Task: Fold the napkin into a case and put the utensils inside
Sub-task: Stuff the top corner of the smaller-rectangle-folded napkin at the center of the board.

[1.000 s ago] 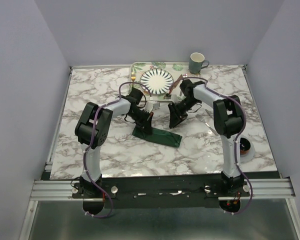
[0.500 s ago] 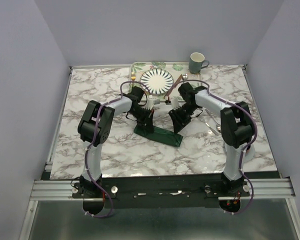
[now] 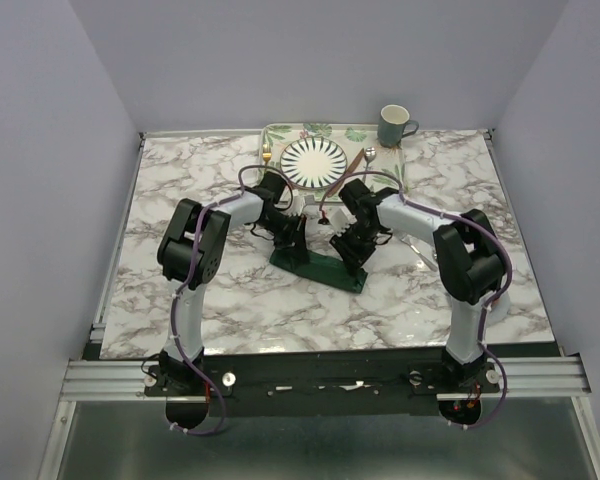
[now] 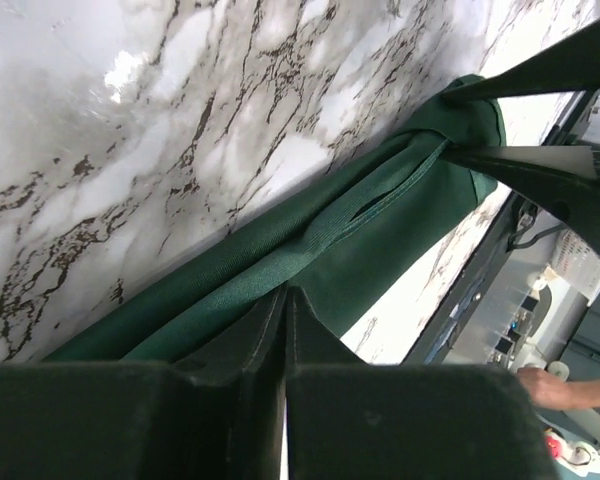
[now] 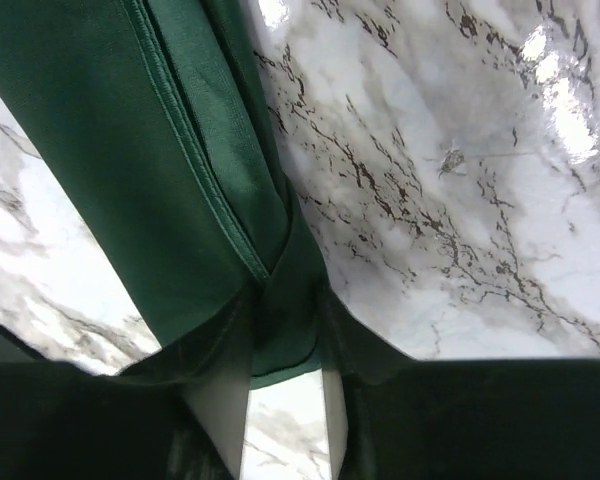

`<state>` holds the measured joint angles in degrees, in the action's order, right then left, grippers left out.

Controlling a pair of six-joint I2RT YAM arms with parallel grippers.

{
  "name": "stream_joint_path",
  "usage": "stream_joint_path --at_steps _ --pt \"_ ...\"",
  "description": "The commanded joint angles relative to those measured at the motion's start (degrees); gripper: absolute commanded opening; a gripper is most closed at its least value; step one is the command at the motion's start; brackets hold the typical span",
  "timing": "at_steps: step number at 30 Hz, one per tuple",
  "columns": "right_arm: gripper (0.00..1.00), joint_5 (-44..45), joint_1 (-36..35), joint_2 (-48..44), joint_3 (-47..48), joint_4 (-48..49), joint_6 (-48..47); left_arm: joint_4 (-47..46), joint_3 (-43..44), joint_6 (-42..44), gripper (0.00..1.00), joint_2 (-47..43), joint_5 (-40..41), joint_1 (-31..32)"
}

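Overhead looks down; wrist cameras close, sharing napkin (image 4: 380, 220).

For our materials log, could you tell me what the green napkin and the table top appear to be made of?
The napkin looks like woven cloth with slight sheen: stitched hem, soft folds. The table top looks like glossy marble or marble-print laminate: dark veining, glare spots.

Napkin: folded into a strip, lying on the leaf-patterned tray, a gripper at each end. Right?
No. The top external view shows the napkin on the marble table, short of the tray. It is folded into a strip, with the left gripper and right gripper at its ends.
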<state>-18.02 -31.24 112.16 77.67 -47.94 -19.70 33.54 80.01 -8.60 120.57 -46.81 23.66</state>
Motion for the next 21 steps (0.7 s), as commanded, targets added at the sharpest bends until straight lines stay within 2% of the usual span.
stream_joint_path --at_steps 1,6,11,17,21 --pt "0.3 9.4 -1.3 1.0 -3.2 5.8 -2.9 -3.4 0.1 -2.3 0.16 -1.3 -3.5 -1.4" --pt "0.19 12.9 -2.0 -0.3 -5.4 8.6 -4.5 -8.8 -4.0 -2.4 0.26 -8.1 -4.7 -5.1" --pt "0.16 15.6 -2.5 -0.9 -7.2 11.5 -5.4 -9.1 -6.8 -4.4 0.27 -12.6 -5.5 -8.5" --pt "0.11 15.7 -2.6 0.3 -7.1 11.9 -4.0 -13.2 -11.4 -9.4 0.27 -14.1 -8.7 -6.9" --pt "0.11 14.4 -2.6 0.8 -6.9 11.3 -2.6 -14.2 -11.3 -9.5 0.18 -11.2 -8.2 -4.2"
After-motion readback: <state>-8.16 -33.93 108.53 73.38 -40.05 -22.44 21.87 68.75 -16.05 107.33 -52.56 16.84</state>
